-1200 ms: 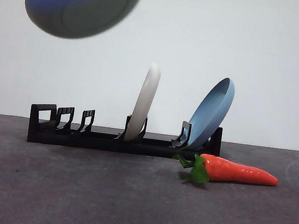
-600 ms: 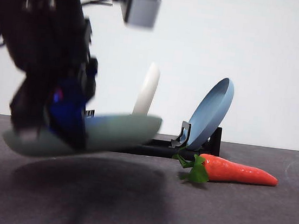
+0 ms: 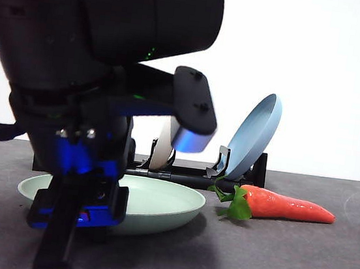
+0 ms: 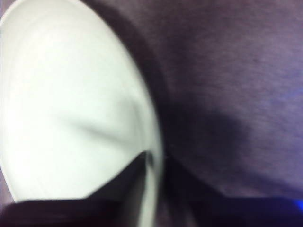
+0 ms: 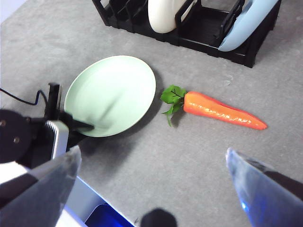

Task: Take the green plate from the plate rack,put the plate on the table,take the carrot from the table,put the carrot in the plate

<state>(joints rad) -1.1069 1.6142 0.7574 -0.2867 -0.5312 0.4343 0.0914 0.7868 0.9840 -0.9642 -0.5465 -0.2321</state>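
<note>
Nearest, the left gripper [image 3: 67, 225] pinches the rim of the green plate [image 3: 152, 203], now flat on the table [image 3: 282, 265] before the plate rack [image 3: 188, 173]; I judge release comes next, then the spread right gripper [image 5: 151, 189] fetching the carrot [image 3: 283, 205] beside it.

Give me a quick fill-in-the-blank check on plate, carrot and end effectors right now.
1. The green plate lies flat on the ____.
2. The left end effector grips the plate's ____.
3. The carrot lies between the plate and the ____ end effector.

Missing: table; rim; right
</note>
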